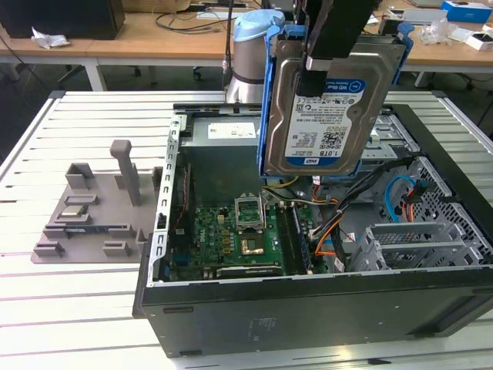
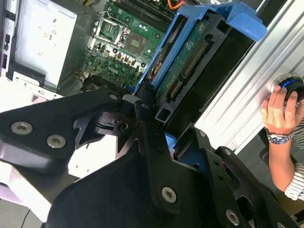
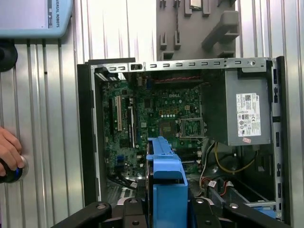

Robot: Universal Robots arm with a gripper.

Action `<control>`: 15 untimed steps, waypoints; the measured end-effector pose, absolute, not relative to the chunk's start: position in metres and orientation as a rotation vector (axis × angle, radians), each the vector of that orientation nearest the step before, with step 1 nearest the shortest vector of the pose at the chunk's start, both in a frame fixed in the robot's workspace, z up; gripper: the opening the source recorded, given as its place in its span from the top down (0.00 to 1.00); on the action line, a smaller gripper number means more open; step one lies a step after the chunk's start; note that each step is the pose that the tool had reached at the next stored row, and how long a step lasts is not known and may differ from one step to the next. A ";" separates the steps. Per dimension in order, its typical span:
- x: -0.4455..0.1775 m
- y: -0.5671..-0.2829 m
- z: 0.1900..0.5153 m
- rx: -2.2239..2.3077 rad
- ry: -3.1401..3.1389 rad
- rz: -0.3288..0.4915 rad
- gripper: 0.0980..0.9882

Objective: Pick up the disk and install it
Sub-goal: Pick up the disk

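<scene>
1. While hanging above the open black metal computer case [image 1: 308, 316], the rectangular silver-grey metal disk [image 1: 327, 108] with blue plastic side rails stands nearly upright. Its blue-and-white label faces the exterior camera.
2. The black mechanical gripper [image 1: 312, 73] is clamped on the disk at its upper end. One dark finger lies across the top of the label face.
3. In the first wrist view, the gripper's black links flank the disk's blue rail on both sides, with the rail between the fingers.
4. The disk is above the case interior, over the green motherboard [image 1: 231, 231] and clear of it. It is not seated in any bay.
5. The case lies on its side on a slatted aluminium table [image 1: 46, 301]. A grey plastic fixture plate [image 1: 92, 216] sits beside it, towards the exterior view's left.
6. In the second wrist view, a person's hand [image 2: 279, 111] rests on a small round blue-lit button [image 2: 292, 88] at the table edge, well apart from the gripper.
</scene>
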State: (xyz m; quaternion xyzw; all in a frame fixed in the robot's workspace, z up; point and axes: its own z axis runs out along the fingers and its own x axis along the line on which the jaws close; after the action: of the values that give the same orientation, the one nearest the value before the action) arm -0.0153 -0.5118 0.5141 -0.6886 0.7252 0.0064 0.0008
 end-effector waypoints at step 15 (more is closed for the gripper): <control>0.014 -0.512 0.513 -2.162 2.277 0.020 0.70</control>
State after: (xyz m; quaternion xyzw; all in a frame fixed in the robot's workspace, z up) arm 0.0141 -0.5117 0.5134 -0.6886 0.7251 0.0063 0.0007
